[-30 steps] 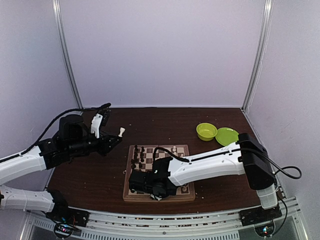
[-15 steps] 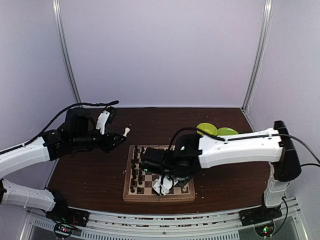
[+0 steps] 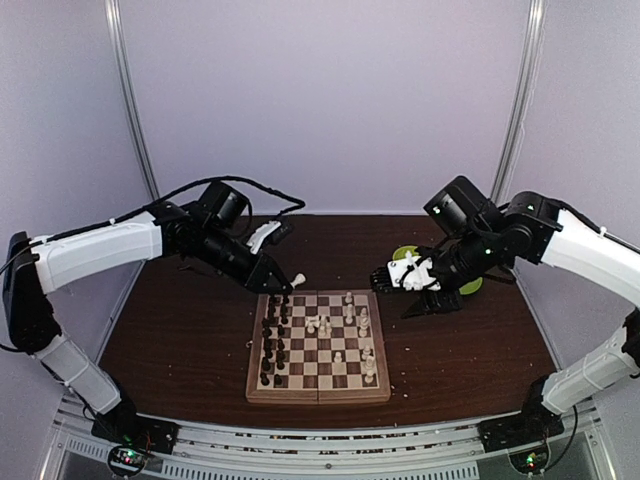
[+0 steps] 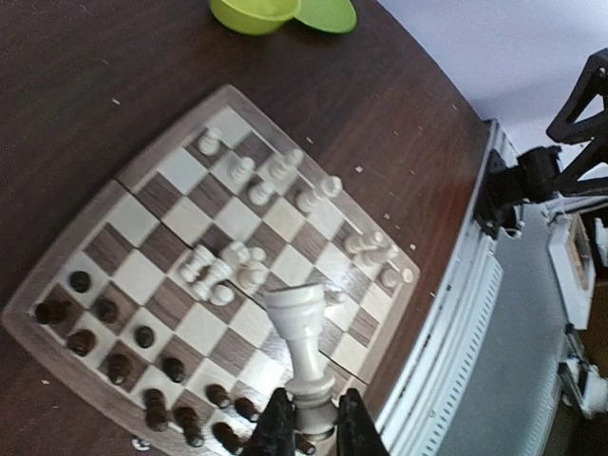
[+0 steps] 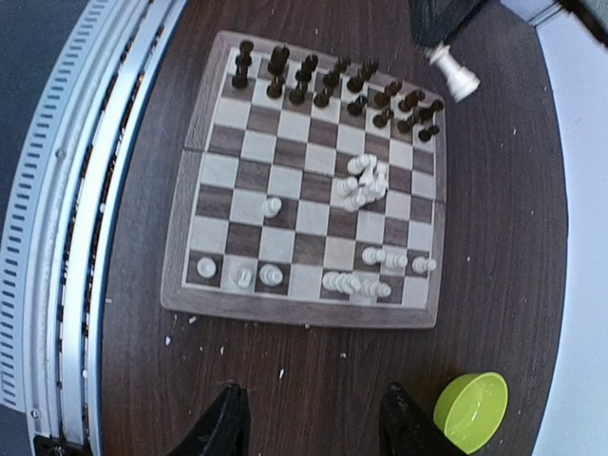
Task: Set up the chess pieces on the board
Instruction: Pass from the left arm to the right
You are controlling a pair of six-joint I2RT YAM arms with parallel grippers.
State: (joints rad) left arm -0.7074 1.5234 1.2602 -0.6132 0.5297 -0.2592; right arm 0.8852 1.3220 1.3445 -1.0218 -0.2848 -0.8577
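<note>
A cream-white chess piece (image 4: pixel 304 332) is clamped in the left gripper (image 4: pixel 309 429) above the far left corner of the board (image 3: pixel 318 396). The right gripper (image 5: pixel 313 427) is held empty, jaws spread wide, just off its far right corner

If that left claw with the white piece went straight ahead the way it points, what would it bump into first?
Probably the board, near the huddle of white pieces at its middle. The held white piece would touch before the left gripper itself. Depth is unclear.
</note>
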